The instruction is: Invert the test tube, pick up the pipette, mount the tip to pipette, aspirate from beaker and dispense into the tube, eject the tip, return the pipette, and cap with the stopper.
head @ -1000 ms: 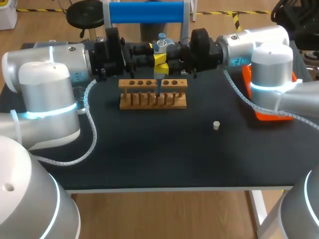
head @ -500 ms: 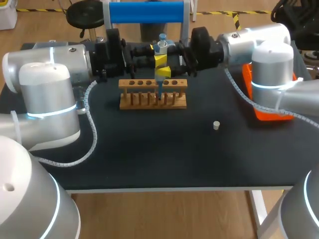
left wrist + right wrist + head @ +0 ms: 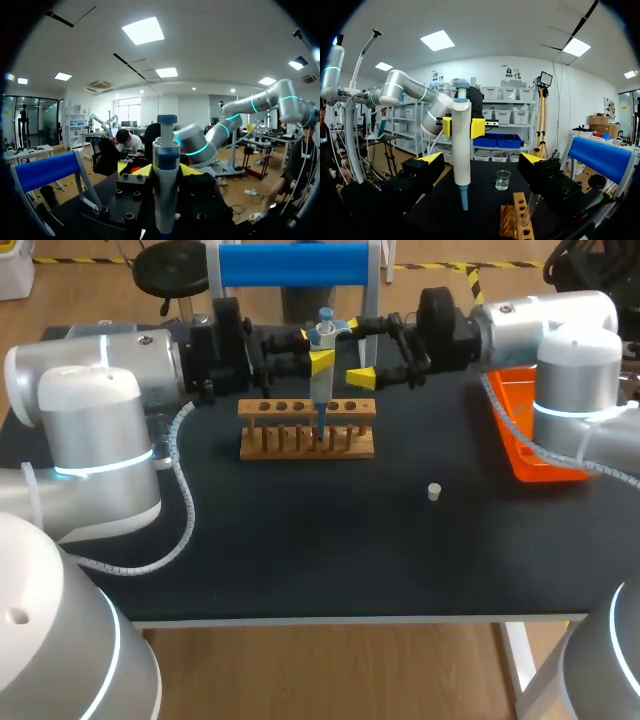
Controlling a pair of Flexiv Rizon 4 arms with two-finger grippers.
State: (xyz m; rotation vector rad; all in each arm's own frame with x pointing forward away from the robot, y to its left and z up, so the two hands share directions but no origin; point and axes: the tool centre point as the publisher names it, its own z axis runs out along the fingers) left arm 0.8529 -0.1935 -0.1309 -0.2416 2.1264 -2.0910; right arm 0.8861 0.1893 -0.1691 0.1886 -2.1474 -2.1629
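Note:
A white pipette (image 3: 322,355) with a blue top stands upright over the wooden rack (image 3: 307,430), its blue nose pointing down at the rack's holes. My left gripper (image 3: 312,361) is shut on the pipette's body (image 3: 165,185), one yellow tip on each side. My right gripper (image 3: 358,350) is open, just right of the pipette and not touching it. From the right wrist, the pipette (image 3: 461,150) stands ahead of that gripper's (image 3: 481,159) spread fingers. A glass tube (image 3: 532,206) leans in the rack (image 3: 516,220). The beaker (image 3: 503,180) is farther back. A small white stopper (image 3: 434,492) lies on the table.
An orange tray (image 3: 525,435) sits at the table's right edge, under my right arm. The black tabletop in front of the rack holds only the stopper. My left arm's cable loops over the table's left side.
My right gripper let go of the pipette, opened wide and drew back to the right. The left gripper kept its hold, and the pipette stayed over the rack.

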